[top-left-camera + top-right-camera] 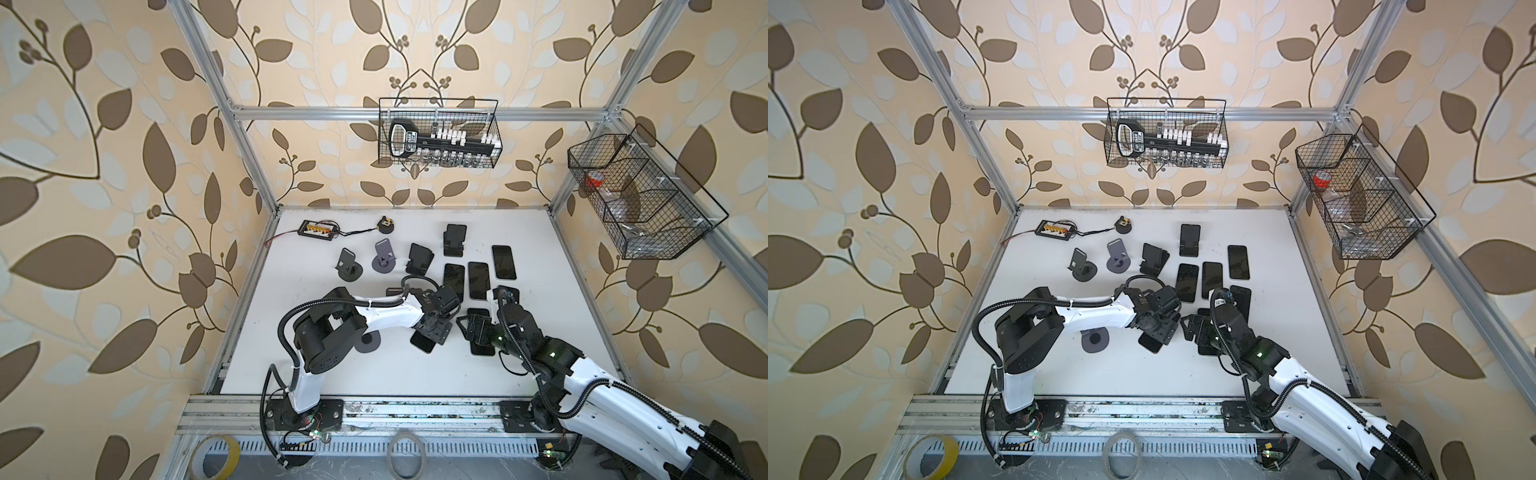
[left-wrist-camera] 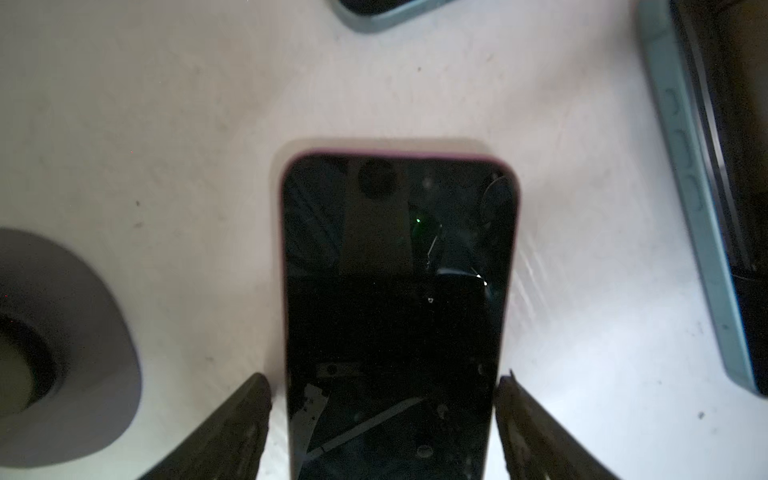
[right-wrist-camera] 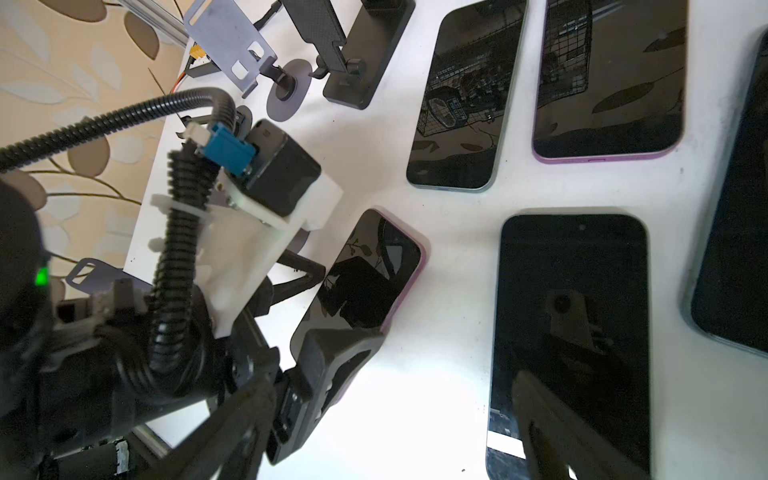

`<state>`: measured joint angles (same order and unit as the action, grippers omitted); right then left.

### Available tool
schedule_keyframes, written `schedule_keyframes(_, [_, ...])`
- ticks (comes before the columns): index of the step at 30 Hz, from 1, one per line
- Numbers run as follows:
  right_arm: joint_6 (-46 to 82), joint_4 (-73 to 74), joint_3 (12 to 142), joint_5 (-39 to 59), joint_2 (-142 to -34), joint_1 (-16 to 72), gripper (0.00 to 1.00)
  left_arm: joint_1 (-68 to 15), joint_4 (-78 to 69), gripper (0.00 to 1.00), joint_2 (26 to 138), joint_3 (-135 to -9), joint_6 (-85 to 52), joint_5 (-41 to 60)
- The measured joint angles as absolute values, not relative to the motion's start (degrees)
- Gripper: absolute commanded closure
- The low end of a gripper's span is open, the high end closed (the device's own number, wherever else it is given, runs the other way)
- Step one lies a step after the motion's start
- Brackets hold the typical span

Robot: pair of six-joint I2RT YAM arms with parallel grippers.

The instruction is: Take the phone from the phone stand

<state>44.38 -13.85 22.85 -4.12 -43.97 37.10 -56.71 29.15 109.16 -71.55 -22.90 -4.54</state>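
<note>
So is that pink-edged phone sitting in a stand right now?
No, the pink-edged phone lies flat on the white table under the left gripper, with no stand beneath it.

Leaf wallpaper [image 1: 124, 166], aluminium frame [image 1: 332, 111], white tabletop [image 1: 374, 374]

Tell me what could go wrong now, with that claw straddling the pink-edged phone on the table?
1. The fingers of the left gripper sit close beside the pink-edged phone; lifting away crookedly could drag it.
2. The right gripper hovers close by, so the arms might collide.
3. A teal-edged phone lies nearby and could get nudged.
</note>
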Motion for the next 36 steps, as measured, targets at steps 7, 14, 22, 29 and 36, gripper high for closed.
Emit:
schedule_keyframes(7, [43.57,-2.79,27.00,-7.20,-51.40,37.04,0.05,-56.66,26.13,0.12,97.76,-70.17,-18.55,-9.21])
schedule_keyframes(14, [35.59,8.43,41.98,-10.96,-62.61,35.55,0.02,-51.81,16.80,0.08,84.68,-68.25,-10.52,-14.83])
schedule_keyframes(22, [27.90,18.02,43.27,-12.12,-72.27,27.24,0.02,-32.86,5.50,0.01,75.35,-63.02,-9.06,-18.70])
schedule_keyframes(29, [21.04,30.35,35.35,-16.84,-73.82,13.89,0.02,-19.49,-6.02,0.01,67.00,-45.25,-6.87,-26.17])
schedule_keyframes(36, [14.22,39.92,20.75,-27.99,-73.63,7.18,0.02,-15.90,-12.12,0.01,64.49,-32.12,-5.58,-35.03])
